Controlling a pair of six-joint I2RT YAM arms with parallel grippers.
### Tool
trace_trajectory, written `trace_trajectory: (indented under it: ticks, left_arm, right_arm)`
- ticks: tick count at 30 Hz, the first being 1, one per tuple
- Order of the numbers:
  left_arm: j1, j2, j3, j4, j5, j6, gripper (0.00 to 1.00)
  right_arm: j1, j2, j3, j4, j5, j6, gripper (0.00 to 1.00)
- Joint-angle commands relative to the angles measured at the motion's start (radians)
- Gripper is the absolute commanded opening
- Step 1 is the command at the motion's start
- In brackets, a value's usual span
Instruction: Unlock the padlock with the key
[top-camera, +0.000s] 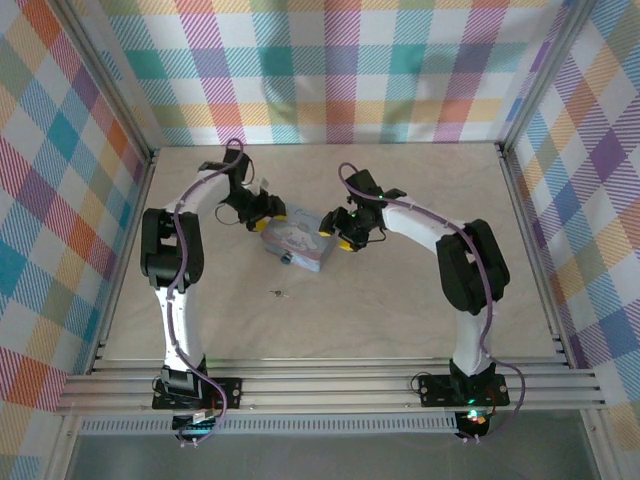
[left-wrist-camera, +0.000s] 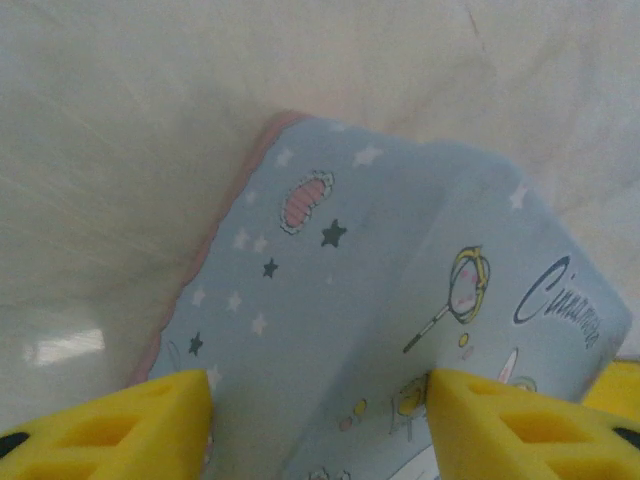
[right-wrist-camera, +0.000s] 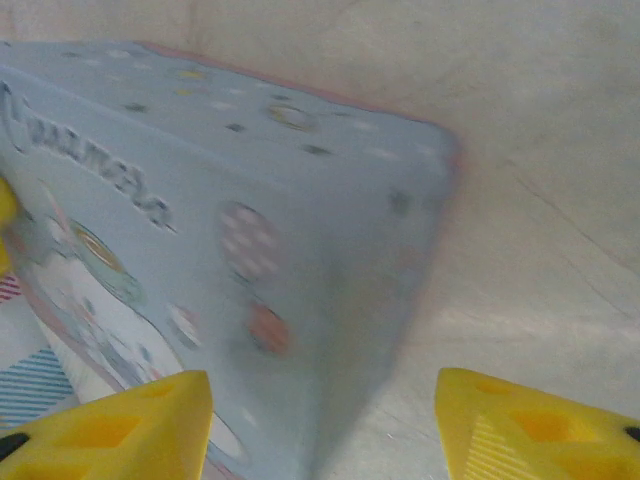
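Observation:
A pastel blue tin box lies mid-table. The padlock shows as a tiny dark speck at the box's near edge. The small key lies loose on the table just in front of the box. My left gripper is open at the box's far-left corner. Its yellow fingers straddle the box, one by the pink rim and one over the lid picture. My right gripper is open at the right end. One finger sits over the lid, the other over bare table.
Plaid cloth walls with aluminium posts close in the beige table on three sides. A metal rail runs along the near edge by the arm bases. There is free room in front of and behind the box.

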Motion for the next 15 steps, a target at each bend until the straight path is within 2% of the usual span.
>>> trace_trajectory:
  ticks: [1,5,10,15]
  left_arm:
    - [-0.037,-0.044,-0.061,0.035,0.034,-0.072,0.56]
    - [-0.064,-0.065,-0.088,0.053,0.025,-0.127,0.49]
    - [-0.096,-0.09,-0.132,0.119,0.018,-0.226,0.42]
    - [-0.15,-0.094,-0.132,0.191,-0.016,-0.327,0.4]
  right_arm:
    - [-0.014,0.036,0.052,0.056,-0.076,-0.032,0.55]
    - [-0.039,0.064,0.065,0.066,-0.117,-0.032,0.48]
    - [-0.092,0.074,0.071,0.037,-0.143,-0.065,0.47]
    - [-0.145,0.078,0.11,-0.003,-0.153,-0.124,0.48]
